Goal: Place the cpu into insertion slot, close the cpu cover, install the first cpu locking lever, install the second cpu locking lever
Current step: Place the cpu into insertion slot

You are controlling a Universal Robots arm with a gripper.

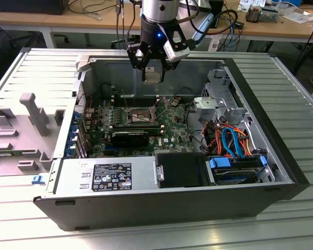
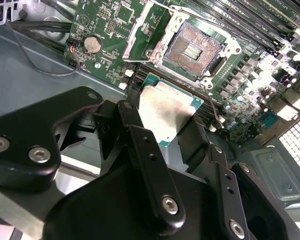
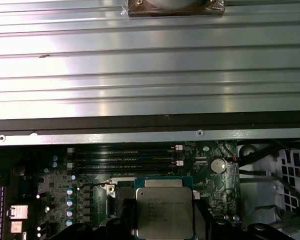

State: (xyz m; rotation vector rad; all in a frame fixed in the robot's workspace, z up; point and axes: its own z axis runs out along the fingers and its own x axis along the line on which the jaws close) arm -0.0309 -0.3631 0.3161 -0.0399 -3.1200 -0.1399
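My gripper (image 1: 153, 74) hangs above the open computer case, over its far wall, shut on the cpu (image 1: 153, 77), a flat silver square. In both wrist views the cpu (image 2: 165, 112) (image 3: 164, 212) sits between the black fingers (image 2: 140, 135). Below on the green motherboard lies the insertion slot (image 2: 190, 47) (image 1: 138, 115), bare, with its contact field showing. The cpu cover (image 2: 138, 37) stands swung open along one side of the slot. A thin wire lever (image 2: 217, 107) sticks up free beside the socket.
Long black memory slots (image 3: 125, 157) and a coin battery (image 3: 218, 165) flank the socket. The power supply (image 1: 107, 177) fills the case's near side, with a drive cage and orange and blue cables (image 1: 232, 143) at the exterior view's right. A grey fixture (image 1: 31, 125) lies outside the case.
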